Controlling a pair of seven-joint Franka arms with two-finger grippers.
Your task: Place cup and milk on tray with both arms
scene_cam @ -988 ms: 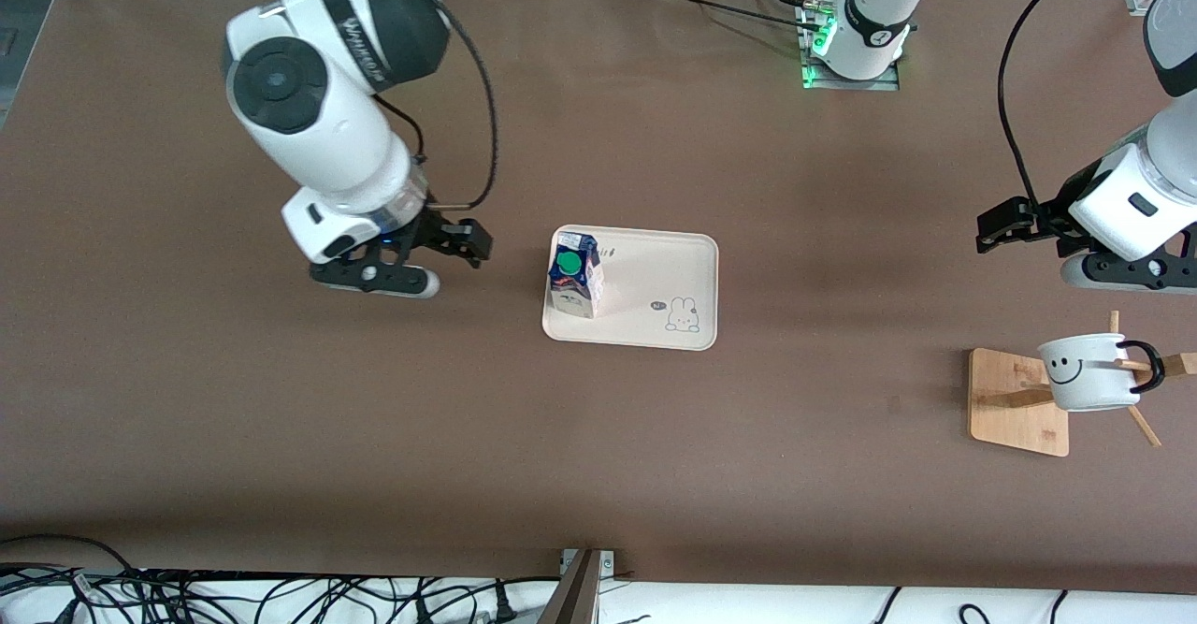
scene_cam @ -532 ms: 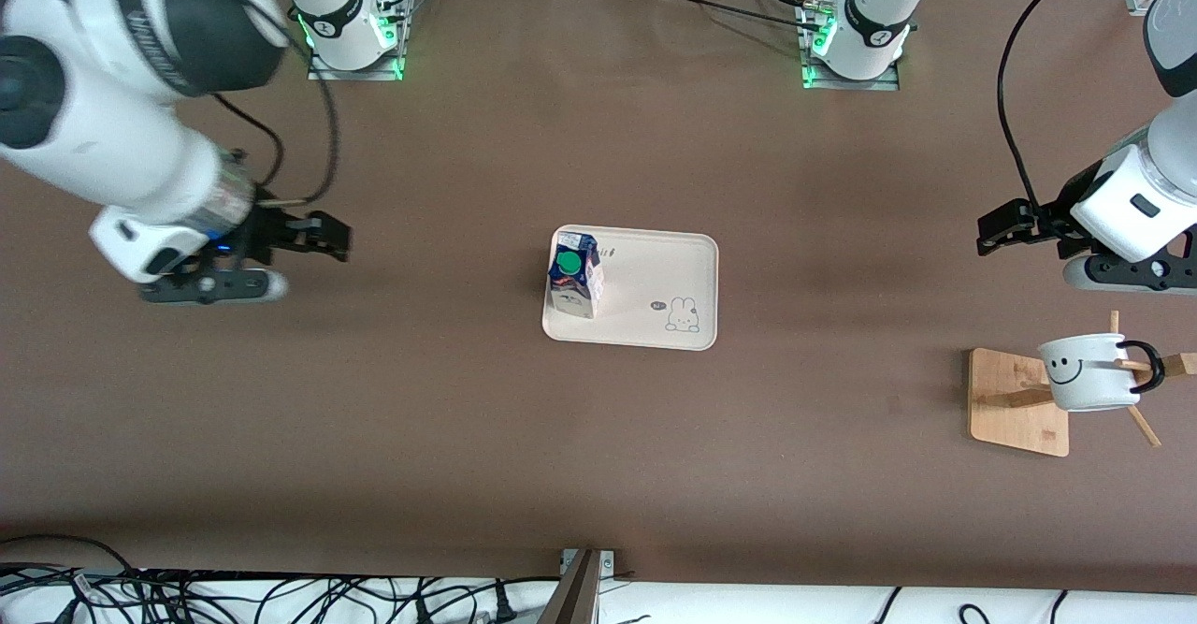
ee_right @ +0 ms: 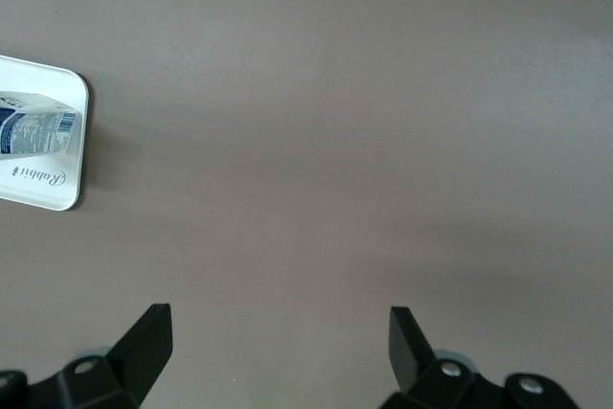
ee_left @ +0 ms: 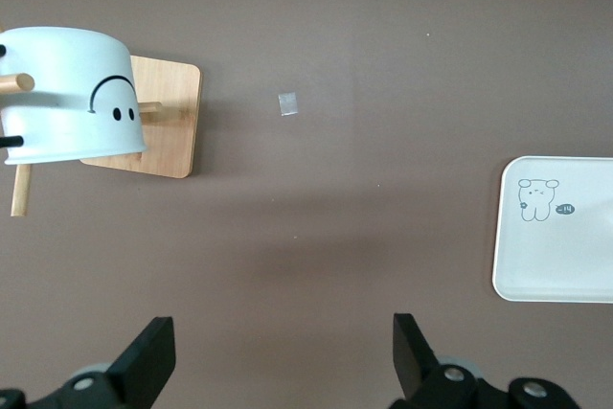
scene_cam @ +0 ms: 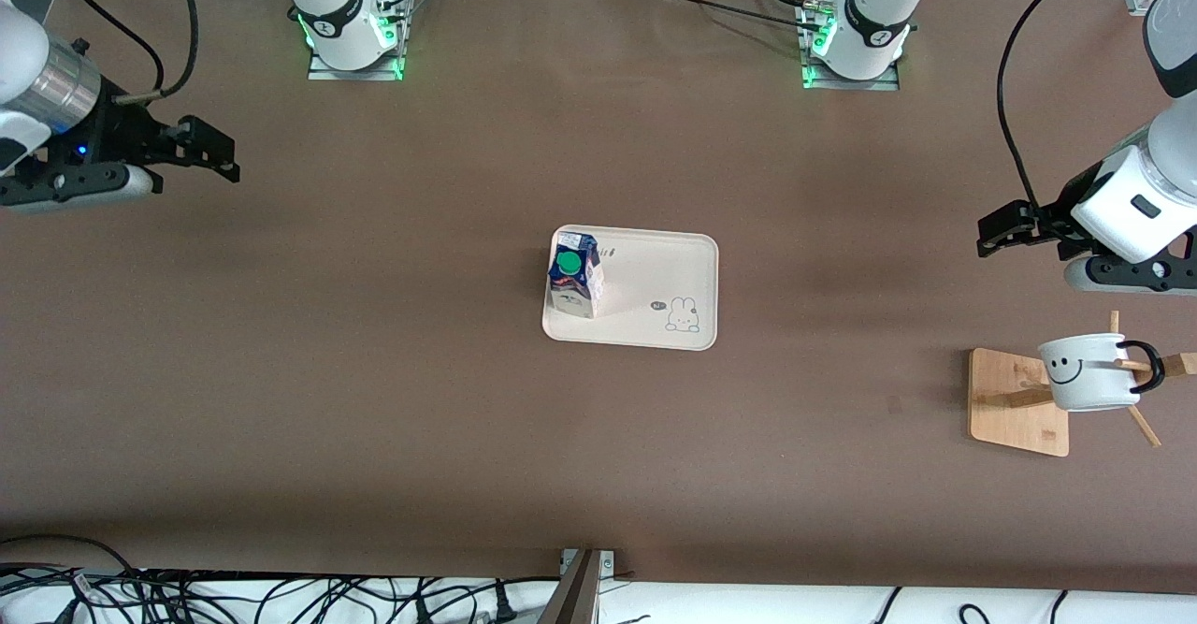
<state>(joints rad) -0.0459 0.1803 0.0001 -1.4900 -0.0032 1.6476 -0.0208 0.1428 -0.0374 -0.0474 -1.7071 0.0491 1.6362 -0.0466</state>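
The milk (scene_cam: 573, 273) stands upright on the tray (scene_cam: 655, 273), at its end toward the right arm. The cup (scene_cam: 1085, 373) hangs tilted on a peg of the wooden rack (scene_cam: 1015, 399) at the left arm's end of the table. My left gripper (scene_cam: 993, 231) is open and empty over bare table beside the rack. In the left wrist view, the left gripper (ee_left: 283, 332) sees the cup (ee_left: 67, 93) and a tray corner (ee_left: 565, 256). My right gripper (scene_cam: 217, 149) is open and empty over bare table at the right arm's end. The right wrist view shows the right gripper (ee_right: 278, 318), the tray (ee_right: 48, 193) and the milk (ee_right: 38, 126).
The rack's square wooden base (ee_left: 168, 122) and pegs stand near the table's edge at the left arm's end. A small tape mark (ee_left: 287, 104) lies on the brown table between rack and tray. Cables hang along the front edge (scene_cam: 281, 596).
My right arm has swung away from the tray toward the right arm's end of the table, open and empty. The milk stays on the tray. The left arm has not moved.
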